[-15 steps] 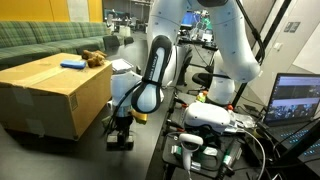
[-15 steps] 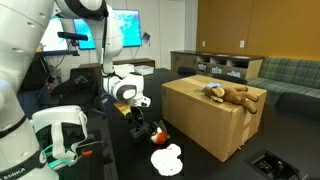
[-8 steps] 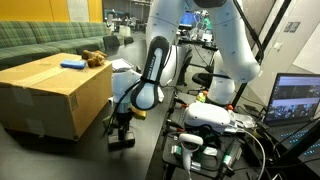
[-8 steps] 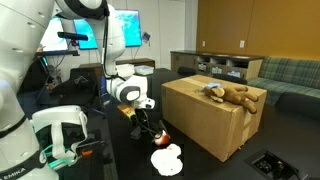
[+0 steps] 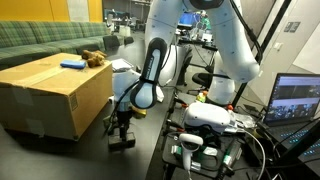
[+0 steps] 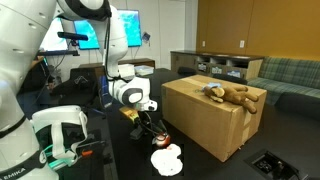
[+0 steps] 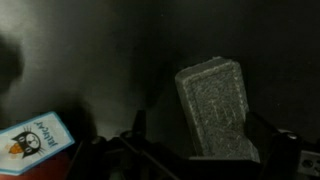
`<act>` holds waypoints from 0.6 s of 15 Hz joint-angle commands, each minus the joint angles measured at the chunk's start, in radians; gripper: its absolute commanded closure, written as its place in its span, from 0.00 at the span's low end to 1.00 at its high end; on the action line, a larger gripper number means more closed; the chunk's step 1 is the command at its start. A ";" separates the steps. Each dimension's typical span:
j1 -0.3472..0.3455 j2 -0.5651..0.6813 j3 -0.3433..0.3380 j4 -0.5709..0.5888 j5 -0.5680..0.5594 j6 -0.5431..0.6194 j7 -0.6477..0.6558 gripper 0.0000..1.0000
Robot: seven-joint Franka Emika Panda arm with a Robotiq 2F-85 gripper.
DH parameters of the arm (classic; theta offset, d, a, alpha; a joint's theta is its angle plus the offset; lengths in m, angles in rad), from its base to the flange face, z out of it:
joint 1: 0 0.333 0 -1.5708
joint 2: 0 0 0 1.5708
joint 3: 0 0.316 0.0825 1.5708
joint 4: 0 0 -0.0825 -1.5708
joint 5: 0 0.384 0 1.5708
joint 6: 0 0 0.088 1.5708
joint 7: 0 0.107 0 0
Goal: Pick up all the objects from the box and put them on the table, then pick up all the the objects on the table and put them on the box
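Observation:
A cardboard box [image 5: 45,98] stands on the dark table and also shows in an exterior view [image 6: 200,122]. On its top lie a brown teddy bear [image 5: 95,58], seen too in an exterior view [image 6: 235,96], and a flat blue object [image 5: 72,64]. My gripper [image 5: 120,135] is down low at the table beside the box in both exterior views [image 6: 150,124]. In the wrist view a grey rough block [image 7: 212,105] lies between my spread fingers [image 7: 200,142], close to the right one with a gap on the left. The gripper looks open.
A blue-and-white card [image 7: 35,140] lies on the table to the block's left. A white object [image 6: 167,158] and a small orange thing [image 6: 162,131] lie on the table near the gripper. A laptop [image 5: 298,100], cables and white gear crowd the table's side. A green couch [image 5: 40,38] stands behind the box.
The gripper has shifted a little along the table toward the box and stayed low. The objects on the box have not moved.

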State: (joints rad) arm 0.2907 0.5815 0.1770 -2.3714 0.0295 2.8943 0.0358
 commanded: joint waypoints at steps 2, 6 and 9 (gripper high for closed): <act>-0.083 0.037 0.071 0.022 -0.004 -0.009 -0.082 0.00; -0.120 0.064 0.112 0.030 -0.002 -0.022 -0.117 0.00; -0.127 0.082 0.116 0.034 -0.003 -0.026 -0.121 0.16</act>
State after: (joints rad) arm 0.1975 0.6375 0.2734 -2.3608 0.0296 2.8854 -0.0553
